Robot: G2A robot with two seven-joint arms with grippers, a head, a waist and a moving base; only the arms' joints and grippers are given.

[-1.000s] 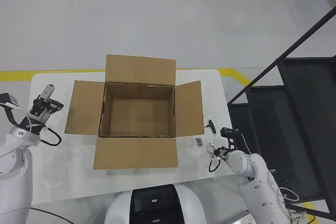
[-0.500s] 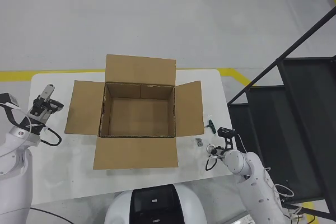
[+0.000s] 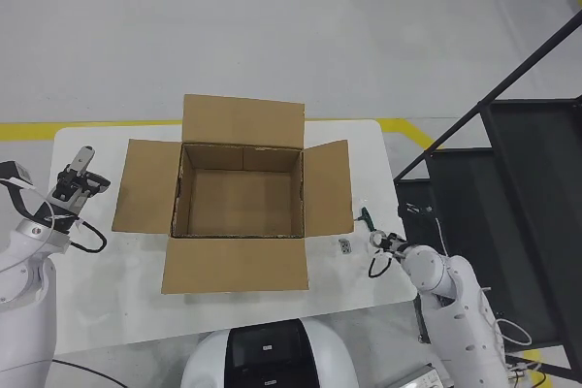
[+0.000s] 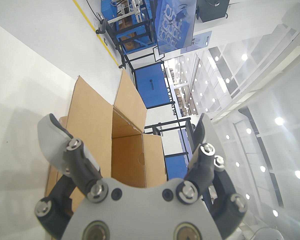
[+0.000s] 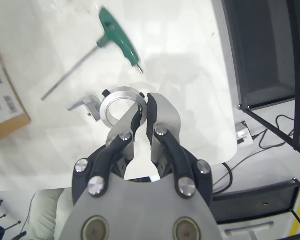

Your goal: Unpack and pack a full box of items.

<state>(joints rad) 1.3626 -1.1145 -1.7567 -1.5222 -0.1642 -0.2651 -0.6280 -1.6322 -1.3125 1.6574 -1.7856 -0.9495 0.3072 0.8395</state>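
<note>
White desk (image 3: 107, 296) carries an open, empty cardboard box (image 3: 242, 264). The right end effector (image 5: 143, 106), nearer arm, is clamped on the aluminium clamp ring (image 5: 104, 109); the box lies well apart to its left. The left end effector (image 4: 126, 126) is apart.

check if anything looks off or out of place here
Nothing is spilled or damaged. The only oddity: the box stands open and empty, while a green hex key lies on the table beside it and a metal ring is held up off the table, pinched by the right fingers.
</note>
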